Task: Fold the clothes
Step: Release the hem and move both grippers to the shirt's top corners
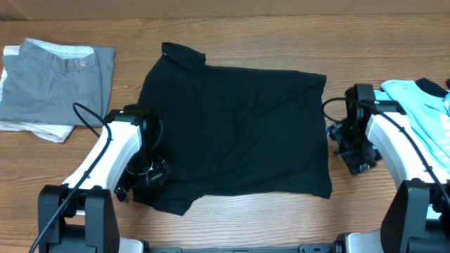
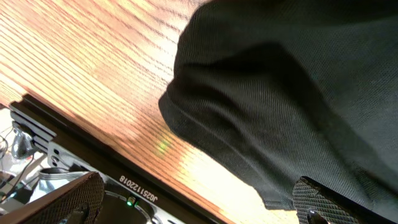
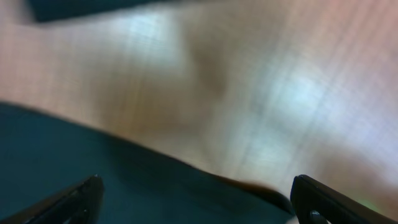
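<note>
Black shirt (image 1: 239,126) flat at mid-table, collar toward far left. Far left, grey folded pile (image 1: 56,81), well apart. Left gripper (image 1: 146,174) at shirt's near-left corner, jaws wide, nothing held. Right gripper (image 1: 349,151) just off shirt's right edge, wide too, empty. Light blue shirt (image 1: 422,105) at far right, waiting. Mid-fold, likely; next calls for pinching both near corners and carrying them across.

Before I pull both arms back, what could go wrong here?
1. The black shirt has its hem lying below the open left fingers. A careless dip could snag it and spoil the fold.
2. The right fingers are open over the shirt's right edge, in a blurred view. The snag risk is likely the same.
3. The right arm sits right by the blue shirt, so a wide swing back could drag it.
</note>
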`<state>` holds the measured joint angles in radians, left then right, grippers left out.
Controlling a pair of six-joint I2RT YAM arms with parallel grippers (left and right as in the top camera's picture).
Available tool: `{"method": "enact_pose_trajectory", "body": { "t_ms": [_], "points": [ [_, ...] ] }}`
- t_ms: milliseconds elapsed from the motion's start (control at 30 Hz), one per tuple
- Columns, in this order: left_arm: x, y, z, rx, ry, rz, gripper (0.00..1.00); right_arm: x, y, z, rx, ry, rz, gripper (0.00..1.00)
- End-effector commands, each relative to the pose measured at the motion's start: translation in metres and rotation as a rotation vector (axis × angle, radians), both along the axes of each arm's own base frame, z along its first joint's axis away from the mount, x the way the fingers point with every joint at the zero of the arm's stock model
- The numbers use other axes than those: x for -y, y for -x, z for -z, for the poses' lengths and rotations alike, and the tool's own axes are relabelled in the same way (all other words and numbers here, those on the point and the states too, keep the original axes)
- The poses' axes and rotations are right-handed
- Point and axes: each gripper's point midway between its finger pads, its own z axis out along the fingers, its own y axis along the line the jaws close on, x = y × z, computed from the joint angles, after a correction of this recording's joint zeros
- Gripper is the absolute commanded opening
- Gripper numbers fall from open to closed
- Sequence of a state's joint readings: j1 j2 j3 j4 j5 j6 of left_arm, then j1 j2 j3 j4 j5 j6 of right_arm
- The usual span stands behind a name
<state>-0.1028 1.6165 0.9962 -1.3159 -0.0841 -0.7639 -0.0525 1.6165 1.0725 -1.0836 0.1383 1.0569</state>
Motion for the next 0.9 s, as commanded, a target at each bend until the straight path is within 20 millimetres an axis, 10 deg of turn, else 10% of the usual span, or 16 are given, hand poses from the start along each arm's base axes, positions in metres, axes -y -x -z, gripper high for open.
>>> {"method": "enact_pose_trajectory", "body": {
  "t_ms": [0,200,467,867],
  "points": [
    [-0.002,-0.034,-0.020,0.128,-0.010,0.027,1.00,0.005,-0.043,-0.032,0.151,0.028,-0.140,1.00],
    [0.008,-0.116,-0.069,0.416,0.045,0.141,0.89,-0.031,-0.121,-0.072,0.482,-0.077,-0.520,1.00],
    [0.033,-0.209,-0.148,0.798,0.148,0.273,0.96,-0.032,-0.185,-0.113,0.732,-0.019,-0.561,1.00],
    [0.041,-0.224,-0.135,0.792,0.181,0.295,1.00,-0.010,-0.244,-0.081,0.682,0.118,-0.680,1.00]
  ]
}}
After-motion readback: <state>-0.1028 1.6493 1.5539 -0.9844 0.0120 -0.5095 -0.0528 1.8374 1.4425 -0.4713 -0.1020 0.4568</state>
